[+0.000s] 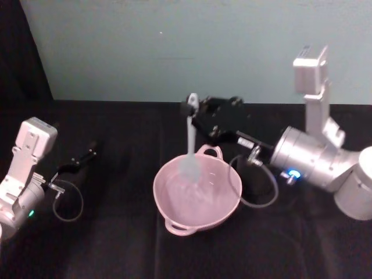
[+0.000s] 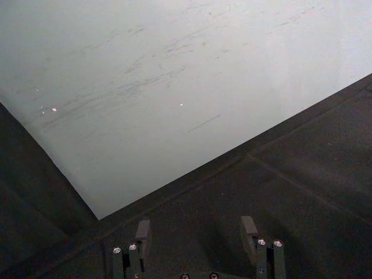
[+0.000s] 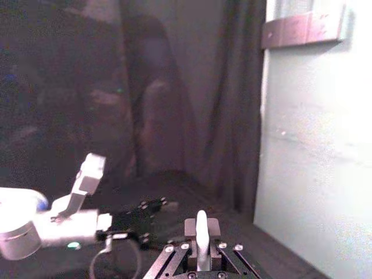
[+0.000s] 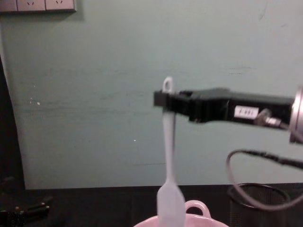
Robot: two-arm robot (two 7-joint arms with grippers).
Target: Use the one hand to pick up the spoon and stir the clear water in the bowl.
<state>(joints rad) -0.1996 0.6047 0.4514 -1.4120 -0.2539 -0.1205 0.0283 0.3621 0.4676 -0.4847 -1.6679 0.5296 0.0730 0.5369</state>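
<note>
The pale pink bowl (image 1: 197, 195) sits mid-table, and its rim (image 4: 189, 218) shows at the bottom of the chest view. A slim white spoon (image 1: 190, 145) hangs upright with its flat scoop down inside the bowl. My right gripper (image 1: 195, 110) reaches in from the right and is shut on the spoon's handle near the loop hole; the chest view shows the spoon (image 4: 168, 156) held by the right gripper (image 4: 163, 100), and the right wrist view shows the handle (image 3: 201, 229) between the fingers. My left gripper (image 1: 87, 156) rests open at the left, its fingertips (image 2: 142, 231) apart over bare cloth.
A black wire-mesh cup (image 4: 258, 203) stands to the right of the bowl, under my right arm. Grey cables loop beside each arm above the black cloth (image 1: 116, 232). A pale green wall (image 1: 174, 46) closes off the back.
</note>
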